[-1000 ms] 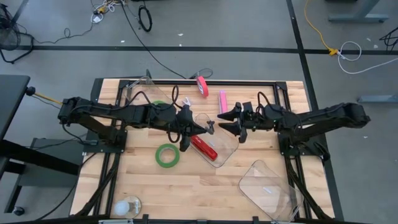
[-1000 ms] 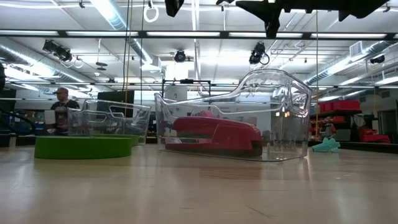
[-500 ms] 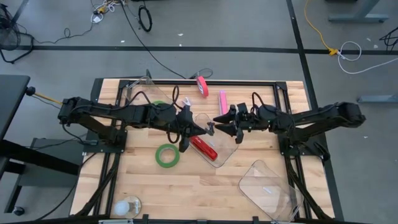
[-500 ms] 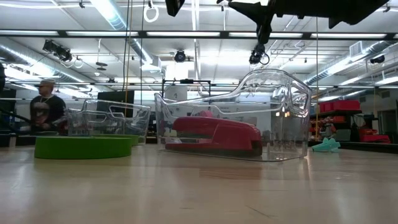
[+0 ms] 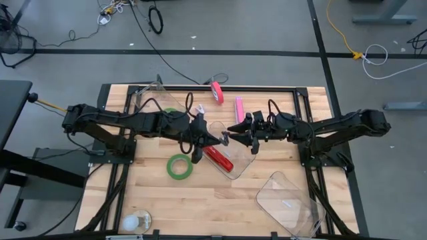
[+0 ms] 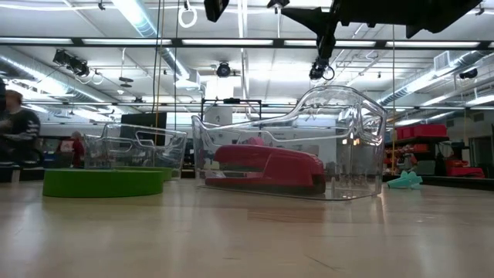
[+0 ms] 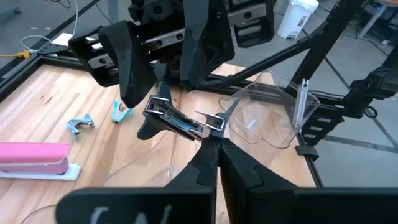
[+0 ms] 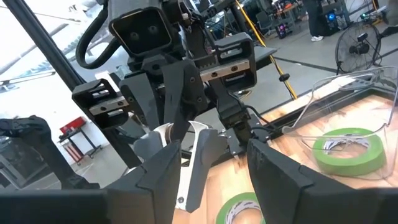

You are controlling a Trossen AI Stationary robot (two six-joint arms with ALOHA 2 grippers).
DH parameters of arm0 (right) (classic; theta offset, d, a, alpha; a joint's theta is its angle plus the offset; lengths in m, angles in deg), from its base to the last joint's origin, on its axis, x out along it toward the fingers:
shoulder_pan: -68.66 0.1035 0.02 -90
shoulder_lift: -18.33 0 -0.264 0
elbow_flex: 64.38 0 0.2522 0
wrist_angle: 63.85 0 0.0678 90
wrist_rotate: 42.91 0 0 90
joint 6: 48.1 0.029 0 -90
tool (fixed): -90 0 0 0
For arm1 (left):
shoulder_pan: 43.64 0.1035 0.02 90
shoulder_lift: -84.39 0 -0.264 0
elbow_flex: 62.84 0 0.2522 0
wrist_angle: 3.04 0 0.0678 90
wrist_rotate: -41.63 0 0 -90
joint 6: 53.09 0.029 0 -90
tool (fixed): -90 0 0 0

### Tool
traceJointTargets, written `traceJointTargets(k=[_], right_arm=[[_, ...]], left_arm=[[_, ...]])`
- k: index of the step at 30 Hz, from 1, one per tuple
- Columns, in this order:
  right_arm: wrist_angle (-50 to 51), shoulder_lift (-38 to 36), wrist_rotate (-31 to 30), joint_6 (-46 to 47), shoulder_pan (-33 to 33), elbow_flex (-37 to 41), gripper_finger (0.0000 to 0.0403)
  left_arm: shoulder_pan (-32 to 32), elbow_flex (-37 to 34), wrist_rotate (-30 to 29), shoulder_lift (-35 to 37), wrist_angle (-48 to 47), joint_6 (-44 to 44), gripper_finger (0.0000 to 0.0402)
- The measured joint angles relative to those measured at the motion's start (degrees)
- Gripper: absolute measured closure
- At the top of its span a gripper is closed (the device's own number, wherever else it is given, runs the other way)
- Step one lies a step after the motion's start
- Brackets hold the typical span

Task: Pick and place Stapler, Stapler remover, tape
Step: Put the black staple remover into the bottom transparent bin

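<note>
Plainly a handover is under way above the table [image 5: 200, 200]. The left claw [image 7: 211, 146] is pinched shut on one end of the remover [image 7: 173, 120], holding it in the air over the far part of the clear tray [image 5: 243, 155]. The right claw [image 7: 163, 93] faces it from the opposite side with its fingers spread, one on each side of the remover's free end; whether either finger already touches the metal cannot be told. The remover's long axis runs roughly along the line between the two arms, from the left claw's tips out toward the right one, so the right fingers would close across its width, not along its length. Both claws are at the remover, but only the left one carries it. Judging from this, the next move depends on the right claw getting a firm hold before the left lets go; a release too soon would likely drop the remover toward the tray. The red stapler [image 5: 219, 159] already lies inside that tray, and the green tape [image 5: 179, 166] lies flat on the table just beside it, on the left arm's side.
</note>
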Motion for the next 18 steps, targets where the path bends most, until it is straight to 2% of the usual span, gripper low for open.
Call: traceJointTargets(k=[18], right_arm=[[0.1,0.0,-2.1,0.0,0.0,0.0,0.0218]], left_arm=[[0.0,0.0,-0.3,0.0,0.0,0.0,0.0393]])
